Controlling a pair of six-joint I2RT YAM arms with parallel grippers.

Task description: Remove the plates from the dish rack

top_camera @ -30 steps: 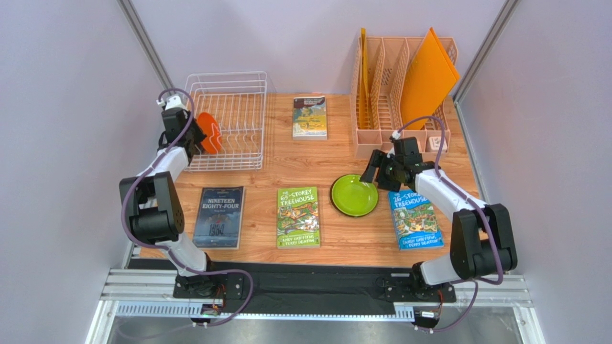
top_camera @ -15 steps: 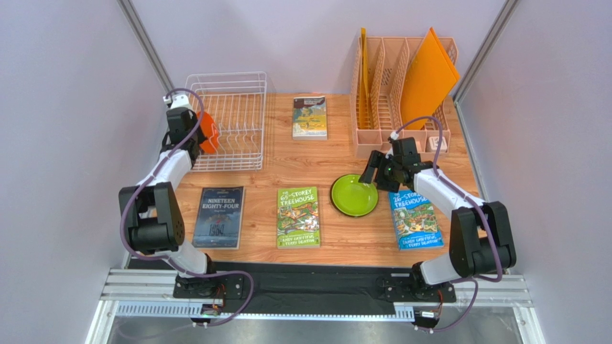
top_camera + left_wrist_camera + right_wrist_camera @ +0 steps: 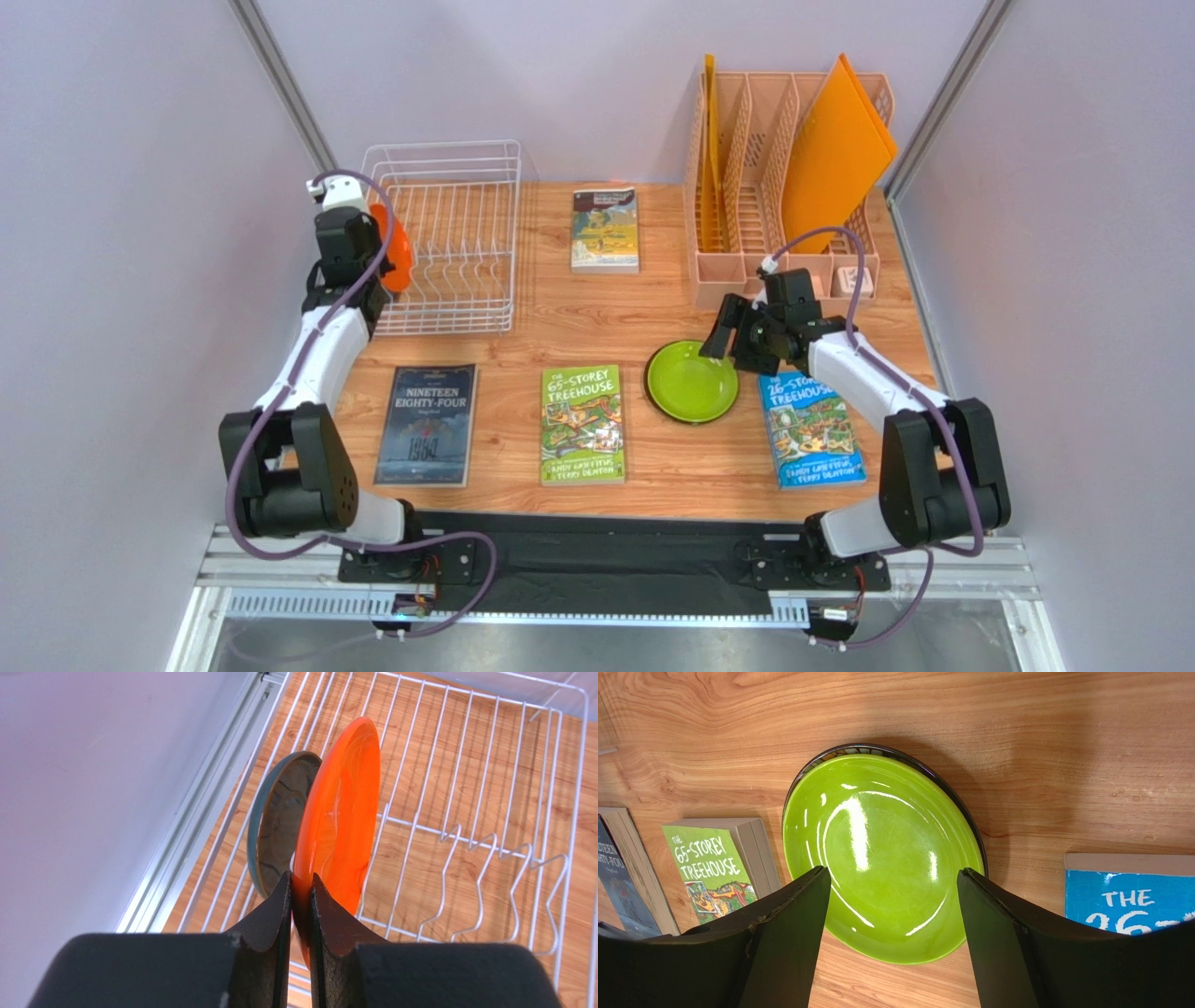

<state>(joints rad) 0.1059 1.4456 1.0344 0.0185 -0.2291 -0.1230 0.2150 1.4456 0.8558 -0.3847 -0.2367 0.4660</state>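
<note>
The left tool [image 3: 300, 882] is at the far left of the bench [image 3: 659, 301], its two fingers pinched narrow on the lower rim of the orange plate [image 3: 340, 819]. That plate stands on edge over the left end of the dish rack [image 3: 463, 224]; whether it rests on the wires cannot be told. Just to its left, the teal plate [image 3: 277, 833] stands upright in the rack, close against the orange one. The rest of the white wire rack to the right shows bare prongs.

Near the rack, a dark book titled Nineteen Eighty-Four [image 3: 427, 423] lies flat at the near left. To its right lies a green book, The 65-Storey Treehouse [image 3: 582, 423], and a third book [image 3: 605, 228] lies at the far middle, just beside the rack.

Right of the green book, the lime green plate [image 3: 882, 861] lies face up on the bench, with a dark edge showing around its far side. The right tool [image 3: 892, 875] hangs over it with the jaws spread wide, both fingers above the plate, gripping nothing. A blue Treehouse book [image 3: 811, 427] lies just right of the plate. At the far right stands a peach organizer [image 3: 737, 210] holding upright orange boards [image 3: 839, 147].
</note>
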